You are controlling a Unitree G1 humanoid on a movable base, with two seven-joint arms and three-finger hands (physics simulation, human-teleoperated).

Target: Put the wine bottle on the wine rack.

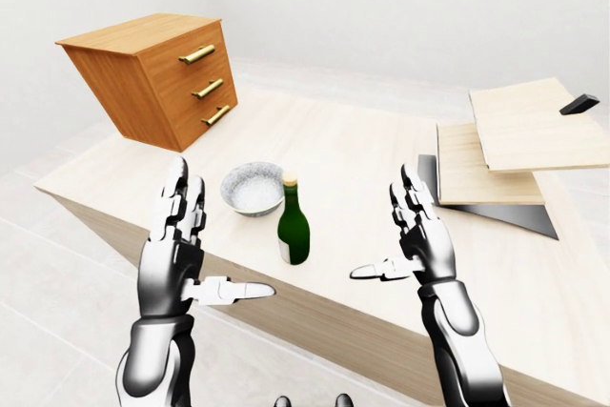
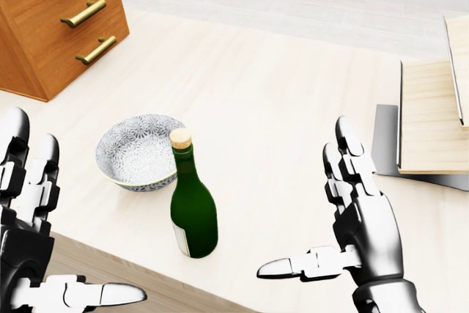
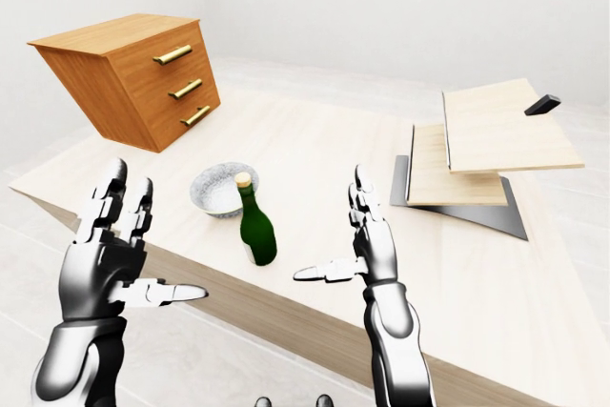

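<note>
A green wine bottle point(image 1: 294, 227) with a cork stands upright on the pale wooden table point(image 1: 362, 150), near its lower edge, just right of a patterned bowl point(image 1: 253, 187). The wine rack point(image 1: 510, 154), stepped wooden shelves on a dark base, sits at the table's right. My left hand point(image 1: 195, 250) is open, fingers up, left of the bottle and off the table edge. My right hand point(image 1: 405, 235) is open, fingers up, right of the bottle. Neither hand touches the bottle.
A wooden three-drawer cabinet point(image 1: 157, 75) with brass handles stands tilted at the table's upper left. A small black object point(image 1: 579, 104) lies on the rack's top shelf. Pale tiled floor lies left of and below the table.
</note>
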